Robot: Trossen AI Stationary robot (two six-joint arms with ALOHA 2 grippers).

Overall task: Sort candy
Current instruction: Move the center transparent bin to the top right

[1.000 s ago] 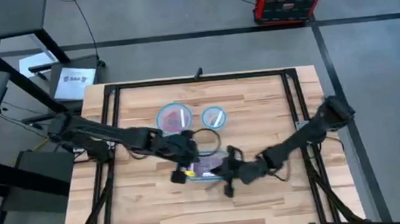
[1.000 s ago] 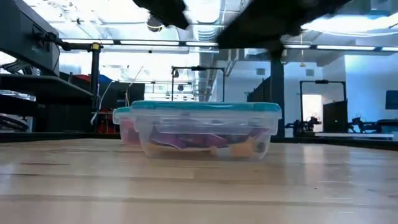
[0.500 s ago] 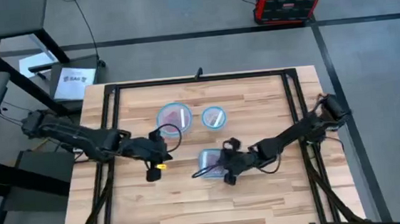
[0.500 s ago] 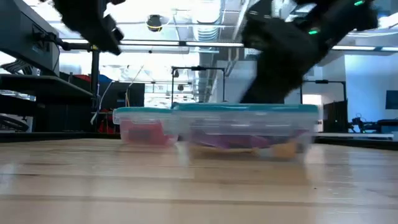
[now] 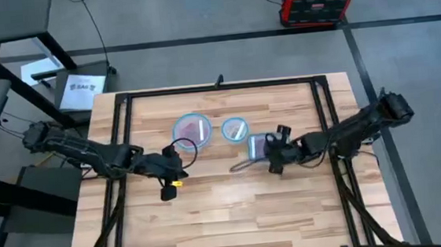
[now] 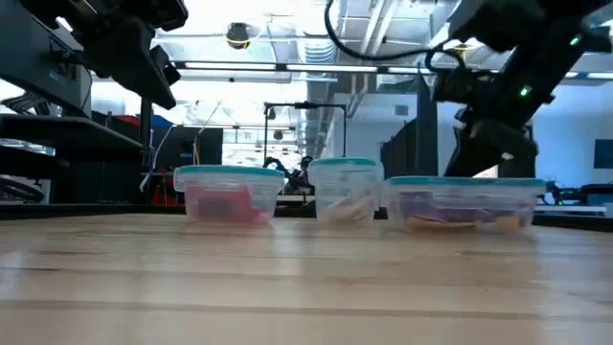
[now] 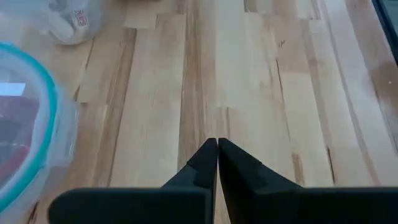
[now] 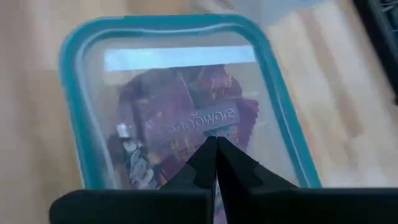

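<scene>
Candy: purple packets in the rectangular box, beside two round tubs.
Right gripper: pinched closed, empty, over the box.
Left gripper: closed over bare table.
Room: open wood along the table's near edge.
Writing: packet lettering unreadable.

Three containers sat in a row across upper-centre of worktop: big round tub, small round tub, rect. box, near each other w/ narrow gaps. Right gripper hung at box's lower right edge, blocking that side. Left gripper was lower left, apart from tubs. Lower half of worktop was open; black frame rails ran along both sides.
</scene>
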